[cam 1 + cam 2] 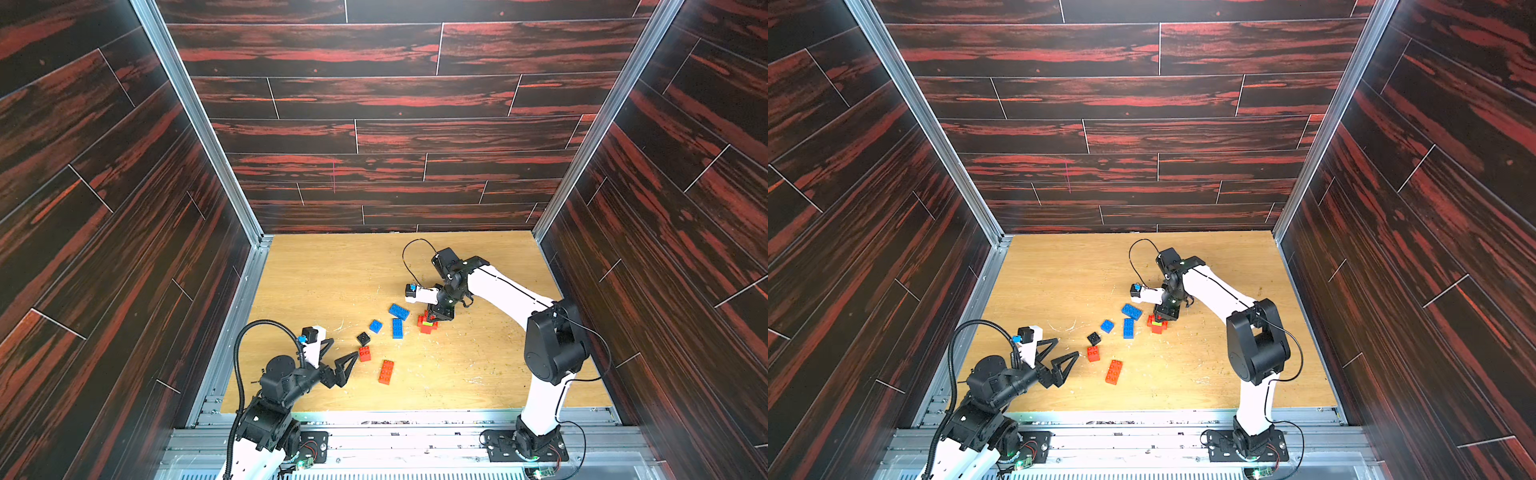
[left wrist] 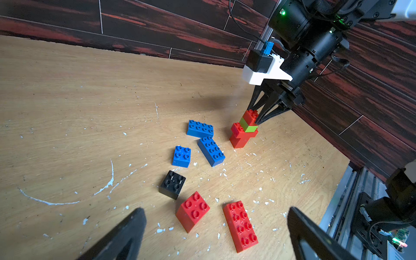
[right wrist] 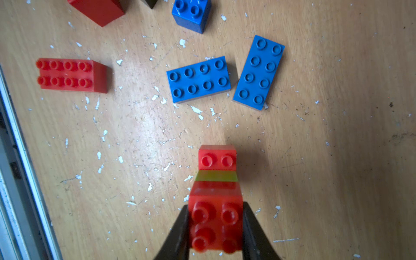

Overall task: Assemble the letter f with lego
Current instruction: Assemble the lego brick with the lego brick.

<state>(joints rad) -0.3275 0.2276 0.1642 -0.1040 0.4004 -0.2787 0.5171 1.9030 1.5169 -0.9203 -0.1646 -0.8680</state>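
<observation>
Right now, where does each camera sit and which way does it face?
Top views: high behind the robot, looking down on the table, both arms in frame.
Left wrist: low, facing across loose bricks to the stack; open left gripper shows.
Right wrist: straight down; right gripper shut on the top red brick.
Shared: every view shows the stack and blue bricks.

Left arm (image 1: 286, 380) and right arm (image 1: 507, 286): white shells, black joints.
Ribbed black hose (image 1: 237, 357) on the left one, thin black cable (image 1: 403, 254) on the right. There's a white wrist mount (image 2: 263, 74) with a blue plug (image 2: 268, 47), green lights (image 2: 283, 12) above, probably status LEDs. Left gripper (image 1: 345, 347): black, open-frame triangular fingers. Black screwed base plate (image 1: 498, 446) underneath.
</observation>
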